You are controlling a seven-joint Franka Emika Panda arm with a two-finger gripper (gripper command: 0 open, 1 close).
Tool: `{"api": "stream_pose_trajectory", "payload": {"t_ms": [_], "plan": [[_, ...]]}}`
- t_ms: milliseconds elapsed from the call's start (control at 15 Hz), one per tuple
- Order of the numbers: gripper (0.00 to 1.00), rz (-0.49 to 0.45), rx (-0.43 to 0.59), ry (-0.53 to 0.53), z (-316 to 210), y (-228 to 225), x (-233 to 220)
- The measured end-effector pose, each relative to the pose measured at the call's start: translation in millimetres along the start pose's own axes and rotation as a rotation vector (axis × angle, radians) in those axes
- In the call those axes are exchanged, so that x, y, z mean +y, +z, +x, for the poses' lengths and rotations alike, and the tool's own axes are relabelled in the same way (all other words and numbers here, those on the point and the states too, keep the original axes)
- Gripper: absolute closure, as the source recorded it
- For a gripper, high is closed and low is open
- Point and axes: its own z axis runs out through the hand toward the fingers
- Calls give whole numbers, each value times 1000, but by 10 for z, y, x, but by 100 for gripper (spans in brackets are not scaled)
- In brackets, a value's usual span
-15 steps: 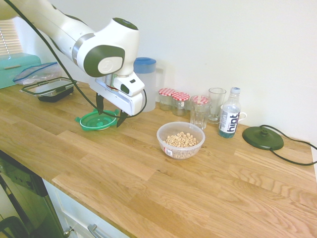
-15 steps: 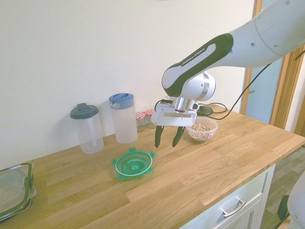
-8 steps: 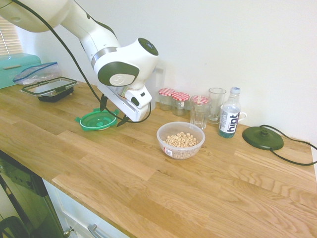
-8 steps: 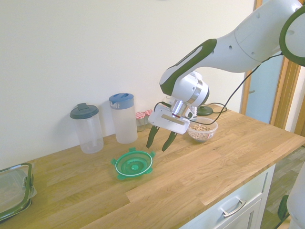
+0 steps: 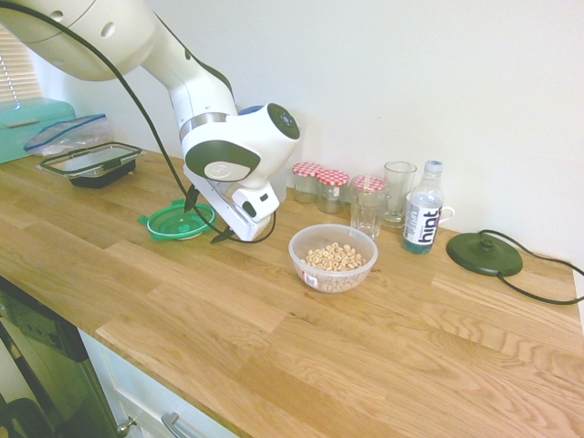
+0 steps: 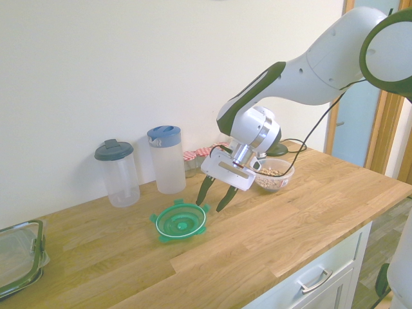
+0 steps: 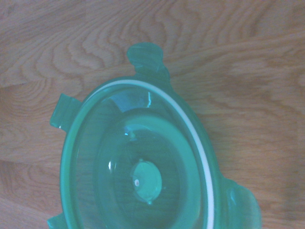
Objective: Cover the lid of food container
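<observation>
Tilting down at the tub side of the green lid, with the gripper spread wide and nothing in its grasp! Looking at the lid, lying flat on the countertop, with wood running from it to the front edge. Seeing plenty of room there, and more between lid and food container. Running tighter behind, with the blue-topped pitcher near the wall, beside the grey-topped one. Check the red-checked jars too, lined up behind the container. Now onto surfaces: catch glossy, see-through green plastic, a white ring, rounded snap tabs jutting outward. Compare with the cloudy round tub, uncovered, holding pale cereal rings above streaky, butcher-block grain.
</observation>
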Motion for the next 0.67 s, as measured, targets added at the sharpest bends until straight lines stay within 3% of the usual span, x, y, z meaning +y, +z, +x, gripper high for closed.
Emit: {"api": "stream_pose_trajectory", "payload": {"t_ms": [600, 667], "plan": [[0, 130, -64, 36, 51, 377, -98], [100, 141, -69, 44, 61, 404, -116]]}}
